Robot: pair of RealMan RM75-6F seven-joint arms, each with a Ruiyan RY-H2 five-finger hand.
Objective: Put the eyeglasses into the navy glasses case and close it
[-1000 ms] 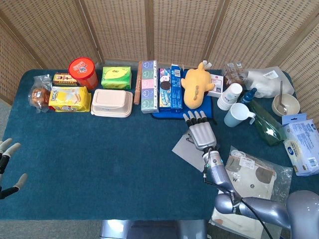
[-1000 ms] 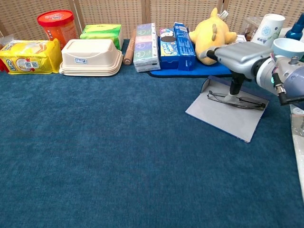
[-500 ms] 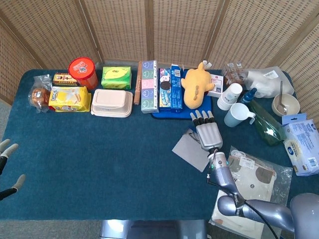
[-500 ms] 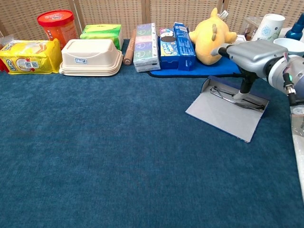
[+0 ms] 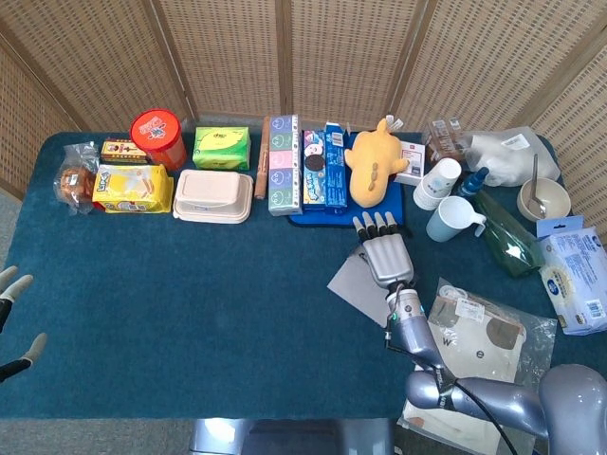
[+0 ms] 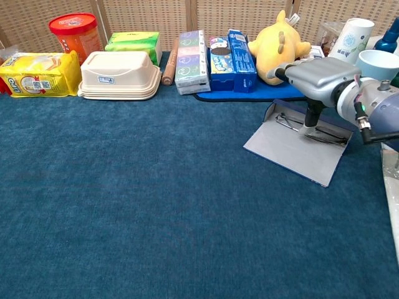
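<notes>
Right robot hand [image 6: 312,78] hangs palm-down over the open navy glasses case w/ grey lining [image 6: 293,146]; one fingertip [image 6: 310,129] reaches down onto or right at the thin wire-framed eyeglasses [image 6: 312,131]. Can't tell whether it pinches them or only presses. In the head view the fingers are spread apart, the hand hiding the glasses.

Eyeglasses lie folded directly under the robot hand, along the case's far edge by the raised wall, so prob. already in the tray.

Handling, as a judgement: glasses are light, thin, springy metal, lenses scratchable, so they likely skid on the lining if pushed. Best hold is the bridge or a temple hinge, gentle pinch. Case flap looks stiff and flat; lift it by the free near edge to close.

Left robot hand [image 5: 13,318] sits far off at the table [image 5: 190,313] edge, fingers apart, holding nothing.
</notes>
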